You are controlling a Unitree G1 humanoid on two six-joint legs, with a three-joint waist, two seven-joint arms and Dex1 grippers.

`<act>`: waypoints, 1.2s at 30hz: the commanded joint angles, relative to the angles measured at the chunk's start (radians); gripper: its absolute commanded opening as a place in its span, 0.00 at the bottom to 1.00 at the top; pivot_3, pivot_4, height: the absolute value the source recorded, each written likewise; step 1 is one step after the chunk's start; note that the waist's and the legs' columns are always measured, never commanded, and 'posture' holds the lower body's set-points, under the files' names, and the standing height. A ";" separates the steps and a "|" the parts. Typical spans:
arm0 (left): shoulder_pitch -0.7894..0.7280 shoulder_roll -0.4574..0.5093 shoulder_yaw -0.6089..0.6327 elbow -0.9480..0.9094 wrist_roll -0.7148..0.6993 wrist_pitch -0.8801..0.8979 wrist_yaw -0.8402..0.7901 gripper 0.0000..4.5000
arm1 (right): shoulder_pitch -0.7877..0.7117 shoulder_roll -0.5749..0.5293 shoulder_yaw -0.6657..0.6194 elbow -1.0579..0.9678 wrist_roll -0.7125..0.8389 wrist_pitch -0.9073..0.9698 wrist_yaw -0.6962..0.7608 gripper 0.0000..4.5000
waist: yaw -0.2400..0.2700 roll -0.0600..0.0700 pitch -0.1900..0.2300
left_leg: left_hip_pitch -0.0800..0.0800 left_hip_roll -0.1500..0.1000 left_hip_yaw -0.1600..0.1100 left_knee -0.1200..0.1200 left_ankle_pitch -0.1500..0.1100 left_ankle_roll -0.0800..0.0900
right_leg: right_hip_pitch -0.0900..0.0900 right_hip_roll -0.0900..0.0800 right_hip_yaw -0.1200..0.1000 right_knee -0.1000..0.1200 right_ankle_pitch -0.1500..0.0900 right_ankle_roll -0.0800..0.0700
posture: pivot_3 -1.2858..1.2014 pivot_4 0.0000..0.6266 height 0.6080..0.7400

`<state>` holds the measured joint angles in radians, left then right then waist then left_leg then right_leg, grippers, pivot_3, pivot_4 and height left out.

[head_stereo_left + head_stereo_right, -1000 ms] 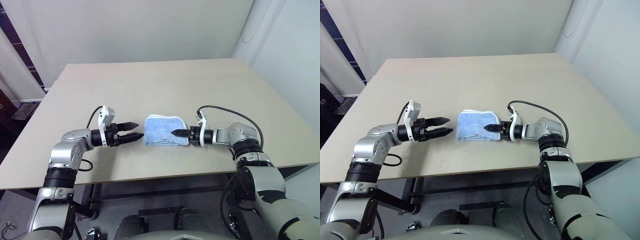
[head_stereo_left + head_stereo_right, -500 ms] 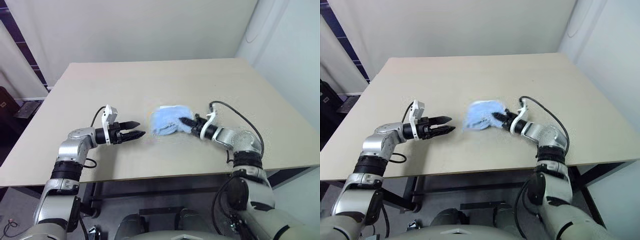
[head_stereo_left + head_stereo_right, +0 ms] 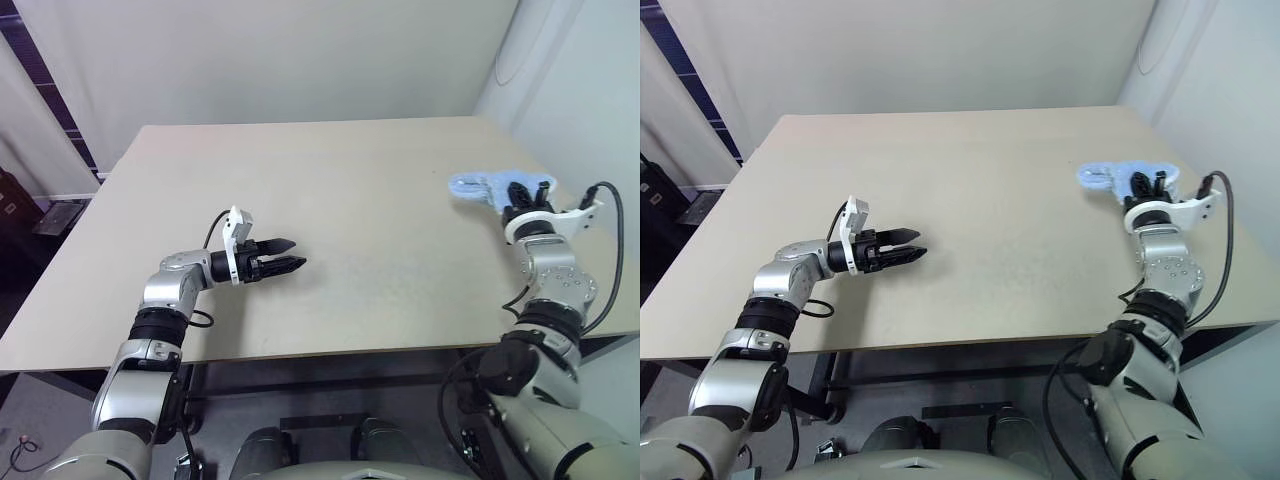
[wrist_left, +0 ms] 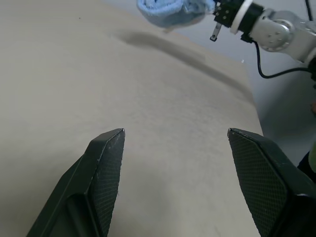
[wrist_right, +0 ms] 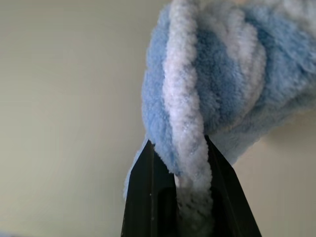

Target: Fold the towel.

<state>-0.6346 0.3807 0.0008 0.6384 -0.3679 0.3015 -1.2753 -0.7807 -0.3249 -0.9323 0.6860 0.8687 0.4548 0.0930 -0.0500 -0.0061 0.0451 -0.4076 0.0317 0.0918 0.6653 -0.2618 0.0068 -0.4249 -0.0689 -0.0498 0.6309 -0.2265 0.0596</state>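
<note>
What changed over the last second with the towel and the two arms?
The right end effector shut on the folded towel, lifted it off the middle of the table and swung it out to the table's right side, where it hangs bunched. The left end effector stayed open, holding nothing.

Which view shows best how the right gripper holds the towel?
Right wrist view: the right gripper is shut on a bunched edge of the towel, seen close up. The eye views show the towel small, near the table's right edge. The left wrist view shows it lifted above the table.
</note>
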 commanded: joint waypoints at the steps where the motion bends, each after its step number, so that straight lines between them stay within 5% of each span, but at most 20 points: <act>1: -0.026 -0.005 0.002 -0.007 0.006 -0.021 0.000 0.78 | -0.060 -0.069 -0.001 0.211 -0.025 -0.141 0.043 0.01 | -0.005 0.000 0.000 | 0.000 0.000 0.000 -0.001 0.000 0.000 | 0.000 0.002 0.001 0.000 0.000 0.000 | 0.52 0.00 1.00; 7: 0.006 -0.004 0.008 -0.053 -0.001 -0.005 0.012 0.78 | -0.085 -0.129 0.003 0.429 -0.034 -0.238 0.046 0.01 | -0.014 0.000 0.000 | 0.001 0.002 -0.002 -0.002 0.000 0.000 | 0.000 0.005 0.001 0.000 0.000 0.000 | 0.52 0.00 1.00; 16: 0.056 0.020 0.019 -0.109 -0.010 0.017 0.034 0.78 | -0.023 -0.073 0.013 0.404 -0.028 -0.237 -0.008 0.01 | -0.019 0.000 0.000 | 0.001 0.002 0.000 -0.001 0.000 0.000 | 0.000 0.004 0.006 0.000 0.000 0.000 | 0.52 0.00 1.00; 29: 0.034 0.033 0.011 -0.093 -0.009 0.042 0.019 0.78 | 0.080 -0.026 0.004 0.213 0.034 -0.141 -0.095 1.00 | -0.010 -0.001 -0.001 | 0.002 0.004 0.000 -0.001 0.000 0.000 | 0.001 0.004 0.006 0.000 0.000 0.000 | 0.52 0.00 1.00; 36: 0.006 0.051 0.018 -0.059 0.000 0.040 0.009 0.78 | 0.288 0.051 0.025 -0.326 0.200 0.114 -0.260 1.00 | 0.014 0.000 -0.001 | 0.000 0.004 -0.001 -0.001 0.000 0.000 | 0.000 0.003 0.006 0.000 0.000 0.000 | 0.52 0.00 1.00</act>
<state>-0.5992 0.4209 -0.0017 0.5785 -0.3619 0.3561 -1.2634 -0.5307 -0.2767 -0.9098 0.5268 1.0094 0.4962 -0.1103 -0.0363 -0.0064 0.0442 -0.4078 0.0359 0.0898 0.6642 -0.2618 0.0067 -0.4256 -0.0658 -0.0442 0.6308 -0.2268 0.0592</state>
